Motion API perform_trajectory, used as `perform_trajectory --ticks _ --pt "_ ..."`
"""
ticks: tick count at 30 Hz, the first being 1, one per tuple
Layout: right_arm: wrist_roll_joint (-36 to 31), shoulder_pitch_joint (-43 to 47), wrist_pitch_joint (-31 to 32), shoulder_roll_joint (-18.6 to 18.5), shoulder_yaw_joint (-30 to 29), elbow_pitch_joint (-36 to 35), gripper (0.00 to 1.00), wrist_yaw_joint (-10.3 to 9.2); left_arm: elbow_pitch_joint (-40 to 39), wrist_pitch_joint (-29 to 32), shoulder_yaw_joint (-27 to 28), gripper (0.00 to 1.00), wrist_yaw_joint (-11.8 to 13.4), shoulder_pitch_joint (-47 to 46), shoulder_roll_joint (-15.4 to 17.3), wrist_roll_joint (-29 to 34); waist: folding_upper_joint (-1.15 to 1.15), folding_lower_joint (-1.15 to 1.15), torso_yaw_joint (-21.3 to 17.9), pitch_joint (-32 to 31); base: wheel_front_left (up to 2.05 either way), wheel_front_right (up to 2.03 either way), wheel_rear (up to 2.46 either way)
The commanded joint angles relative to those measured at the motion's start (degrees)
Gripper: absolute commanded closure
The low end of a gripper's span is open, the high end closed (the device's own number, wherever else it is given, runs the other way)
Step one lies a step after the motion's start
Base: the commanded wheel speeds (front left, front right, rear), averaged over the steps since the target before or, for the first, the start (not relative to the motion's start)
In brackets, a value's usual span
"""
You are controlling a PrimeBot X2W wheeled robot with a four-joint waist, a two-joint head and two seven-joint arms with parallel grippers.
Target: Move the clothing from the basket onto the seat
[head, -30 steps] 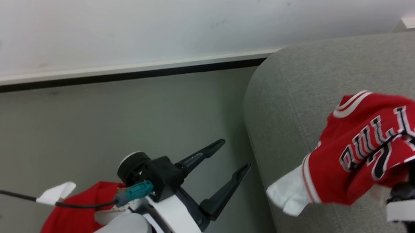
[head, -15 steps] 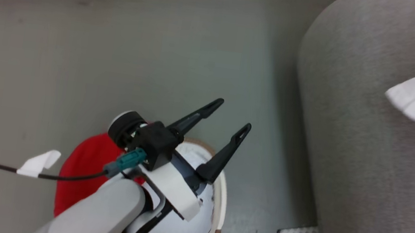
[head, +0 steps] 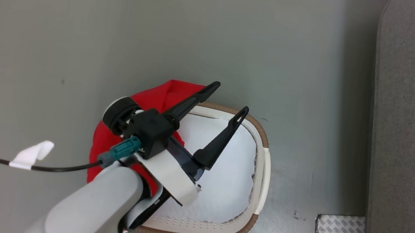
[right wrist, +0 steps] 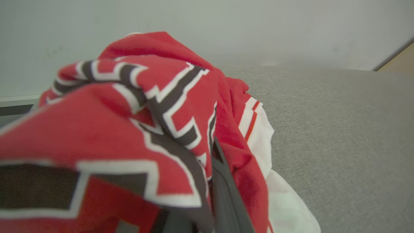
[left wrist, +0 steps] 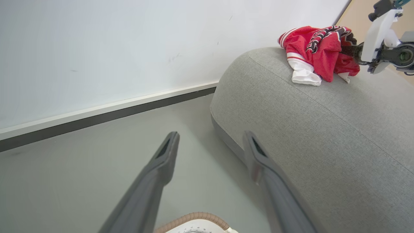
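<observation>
Two red garments, at different stages. The jersey (left wrist: pixel 318 48) lies bunched on the seat (left wrist: pixel 323 136), with the right claw (left wrist: pixel 351 51) closed on its cloth and not yet released. The plain red garment (head: pixel 153 98) drapes at the rim of the basket (head: pixel 260 172), ungripped. The left claw (head: pixel 230 98) hovers above it, fingers spread wide, empty. Judged about half done: one release and one transfer are left.

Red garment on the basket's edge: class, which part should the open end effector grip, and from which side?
Probably the raised fold of the red garment at the basket's rim, from above: the cloth bunches there, and the open left end effector hangs over it.
</observation>
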Motion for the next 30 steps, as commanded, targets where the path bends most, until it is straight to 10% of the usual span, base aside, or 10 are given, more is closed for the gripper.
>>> perform_trajectory --ticks 1,2,15,30 --pt "-0.60 -1.34 -0.14 -0.45 0.57 2.13 0.42 -0.12 0.53 -0.68 0.26 0.00 0.27 -0.09 -0.02 -0.52 0.00 -0.01 0.67 -0.92 0.00 0.00 0.00" --pt "-0.77 -1.23 -0.46 -0.29 1.06 3.14 0.00 -0.12 0.87 -0.84 0.35 0.00 0.34 0.12 -0.01 -0.61 0.00 -0.01 0.63 -1.53 0.00 0.00 0.00" --pt "3.74 7.82 -0.40 0.89 13.20 2.36 0.00 -0.12 5.71 -2.56 2.70 0.00 1.46 7.99 0.58 -3.84 0.00 -0.01 -1.53 -18.97 0.00 0.00 0.00" --pt "12.52 26.71 -9.76 4.28 12.54 -20.10 0.00 -0.12 2.91 -2.93 13.94 0.00 8.62 20.75 4.29 -8.01 0.00 -0.01 0.74 -37.06 0.00 0.00 0.00"
